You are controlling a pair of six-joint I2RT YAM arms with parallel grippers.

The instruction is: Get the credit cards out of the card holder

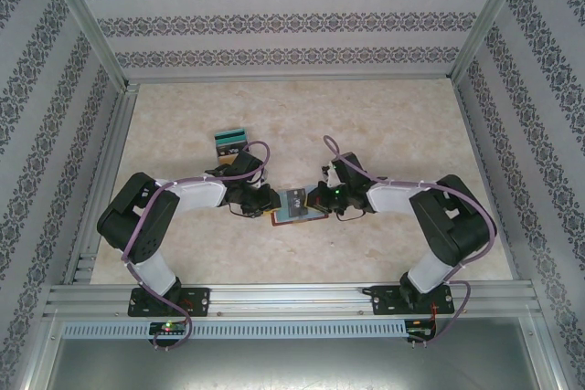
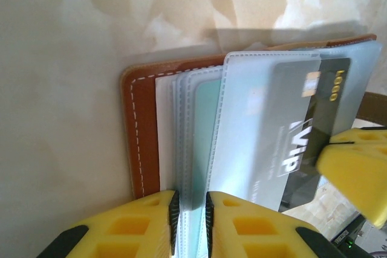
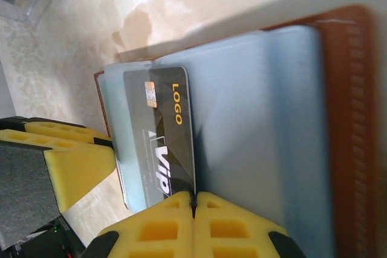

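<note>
The brown leather card holder (image 1: 294,205) lies open on the table between both grippers. In the left wrist view its brown rim (image 2: 140,131) and blue-grey sleeves (image 2: 254,125) fan out, a teal card edge (image 2: 205,143) showing among them. My left gripper (image 2: 190,225) is shut on the lower edge of the sleeves. A black credit card (image 2: 329,107) with "VIP" and "LOGO" on it sticks partly out of one sleeve. My right gripper (image 3: 195,203) is shut on that card (image 3: 160,131) at its near corner, beside the sleeves (image 3: 260,125).
Three loose cards, teal, black and tan (image 1: 230,142), lie on the table behind the left arm. Aluminium frame rails (image 1: 101,180) and patterned walls fence the beige table (image 1: 393,125). The grippers (image 1: 272,205) (image 1: 320,200) sit a wallet's width apart.
</note>
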